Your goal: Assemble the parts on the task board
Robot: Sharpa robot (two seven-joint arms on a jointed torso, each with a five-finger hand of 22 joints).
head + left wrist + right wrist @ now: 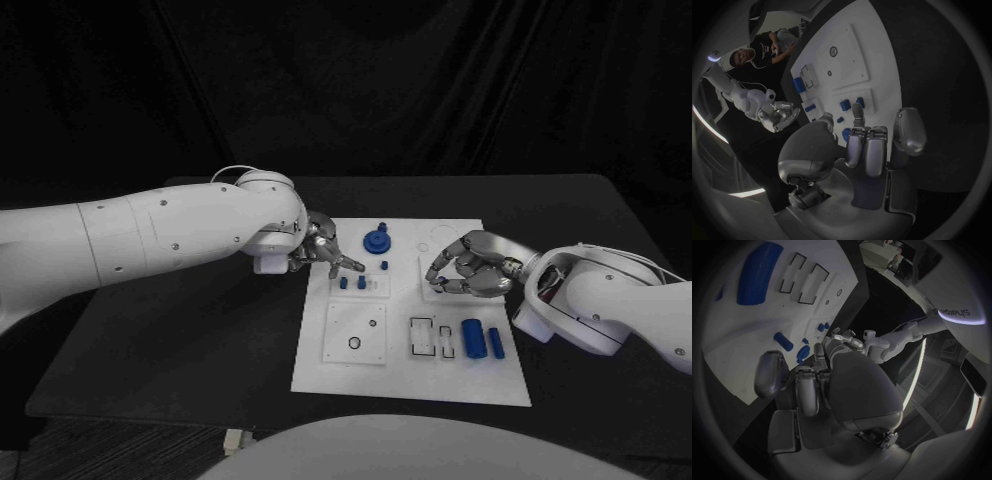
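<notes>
The white task board (411,375) lies at the frame's centre on the black worktop (173,340), its long axis running up the frame. Two long blue parts (483,340) lie lower right on it, lengthwise likewise. The left hand (320,248) hovers at its upper left edge, fingers apart, empty. The right hand (472,268) curls its fingers over the upper right; whether it holds anything I cannot tell. "Sharpa" reads on the white body (954,312).
</notes>
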